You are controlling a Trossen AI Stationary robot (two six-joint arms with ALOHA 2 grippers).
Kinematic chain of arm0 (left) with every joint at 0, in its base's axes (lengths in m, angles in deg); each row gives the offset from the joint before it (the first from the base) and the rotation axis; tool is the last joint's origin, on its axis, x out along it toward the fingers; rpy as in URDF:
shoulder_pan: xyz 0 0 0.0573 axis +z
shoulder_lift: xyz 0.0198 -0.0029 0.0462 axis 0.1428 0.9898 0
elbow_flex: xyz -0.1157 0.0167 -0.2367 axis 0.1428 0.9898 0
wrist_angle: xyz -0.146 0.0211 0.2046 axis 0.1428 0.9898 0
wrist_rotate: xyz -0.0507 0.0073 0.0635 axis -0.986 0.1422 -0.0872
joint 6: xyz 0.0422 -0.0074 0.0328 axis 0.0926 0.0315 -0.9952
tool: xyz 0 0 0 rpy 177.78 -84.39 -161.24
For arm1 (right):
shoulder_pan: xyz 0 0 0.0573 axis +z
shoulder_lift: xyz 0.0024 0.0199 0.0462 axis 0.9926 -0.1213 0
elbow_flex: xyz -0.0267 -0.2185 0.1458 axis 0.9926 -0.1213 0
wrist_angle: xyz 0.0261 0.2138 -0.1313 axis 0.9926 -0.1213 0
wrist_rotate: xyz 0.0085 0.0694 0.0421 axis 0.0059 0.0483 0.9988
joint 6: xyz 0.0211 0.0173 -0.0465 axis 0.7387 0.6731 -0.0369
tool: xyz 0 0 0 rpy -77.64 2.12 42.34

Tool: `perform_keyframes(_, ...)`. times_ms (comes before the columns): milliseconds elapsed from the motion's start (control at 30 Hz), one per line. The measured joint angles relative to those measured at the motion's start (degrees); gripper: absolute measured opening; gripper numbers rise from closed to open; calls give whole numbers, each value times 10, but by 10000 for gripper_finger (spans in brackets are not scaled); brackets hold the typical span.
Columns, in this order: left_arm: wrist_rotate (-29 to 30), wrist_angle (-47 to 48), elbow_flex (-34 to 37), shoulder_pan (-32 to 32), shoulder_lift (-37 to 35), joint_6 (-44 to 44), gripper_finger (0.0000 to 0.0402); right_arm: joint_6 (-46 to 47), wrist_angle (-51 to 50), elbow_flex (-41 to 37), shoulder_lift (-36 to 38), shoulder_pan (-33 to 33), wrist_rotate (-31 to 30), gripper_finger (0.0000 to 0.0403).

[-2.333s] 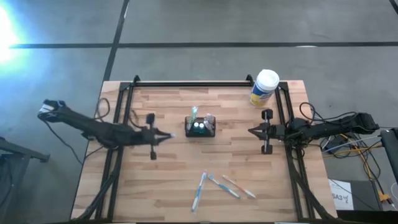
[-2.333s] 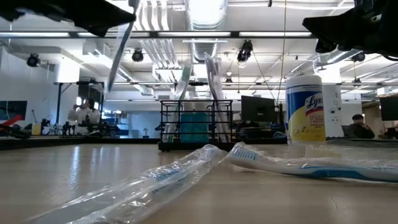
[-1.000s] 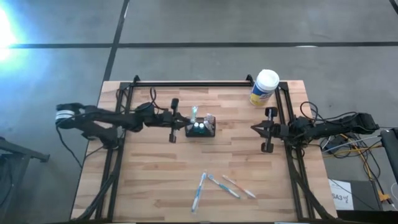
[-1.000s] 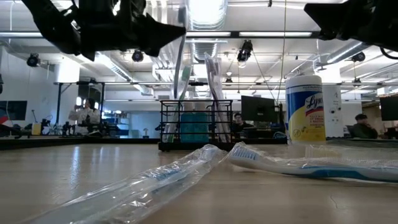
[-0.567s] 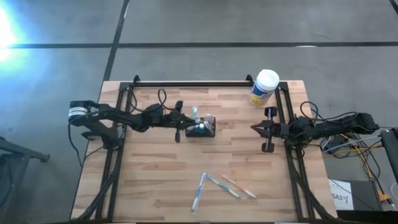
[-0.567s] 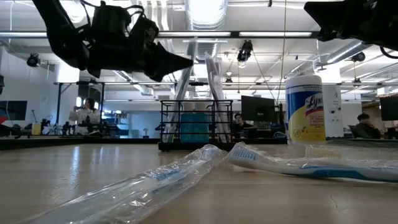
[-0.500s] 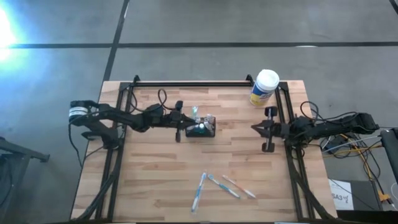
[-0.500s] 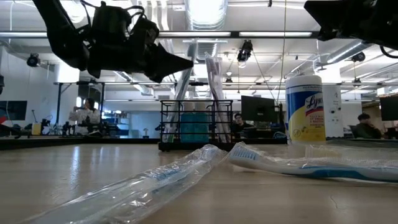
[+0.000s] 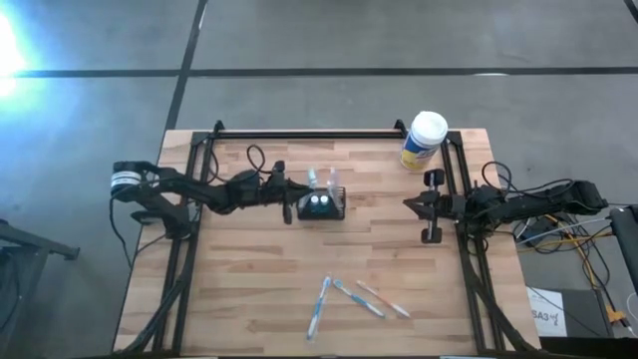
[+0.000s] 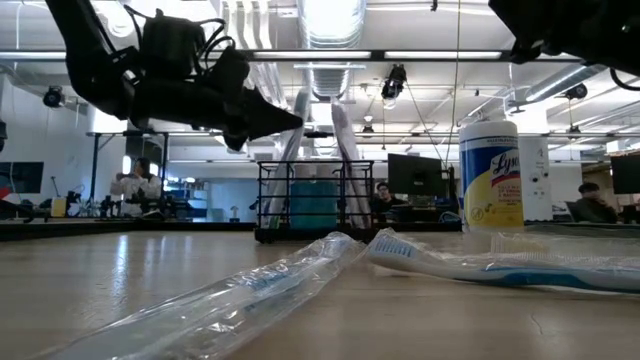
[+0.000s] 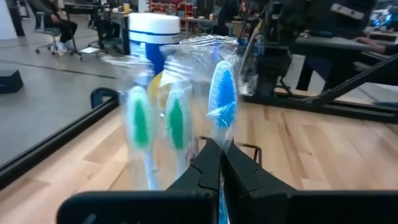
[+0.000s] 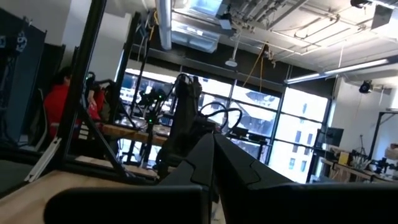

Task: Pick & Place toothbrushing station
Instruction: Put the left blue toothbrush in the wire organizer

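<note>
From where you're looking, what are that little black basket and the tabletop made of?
The basket looks like thin metal wire with a matte black coating: in the low view its walls are an open grid you can see through. The tabletop looks like pale wood planks, going by the lengthwise strips and grain, with a light sheen.

My left gripper swung in from mid-table to the caddy left side, fingers closed, wrapped toothbrush it carried now upright in caddy, caddy unmoved.

Caddy black wire mesh; table pale wood planks, light sheen; toothbrushes in glossy clear plastic wrap.
</note>
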Motion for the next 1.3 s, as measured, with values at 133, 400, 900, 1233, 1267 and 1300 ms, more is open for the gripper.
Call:
perform_keyframes(133, 0, -29, 15, -3, 0, -8, 3, 0, 0, 2, 0, 0, 0, 8)
perform_keyframes(400, 0, -47, 29, -7, 2, -35, 3, -2, 0, 3, -1, 0, 0, 8)
perform_keyframes(900, -9, -42, 57, -7, 4, -71, 54, -21, -35, 6, -1, 0, 0, 8)
perform_keyframes(1233, -86, -46, 57, -6, -17, -56, 193, -34, -44, 6, 0, 0, 0, 8)
perform_keyframes(1267, -90, -46, 56, -7, -24, -61, 208, -35, -44, 7, 0, 0, -1, 8)
perform_keyframes(1300, -92, -46, 56, -7, -31, -63, 221, -34, -44, 7, 0, 0, 0, 8)
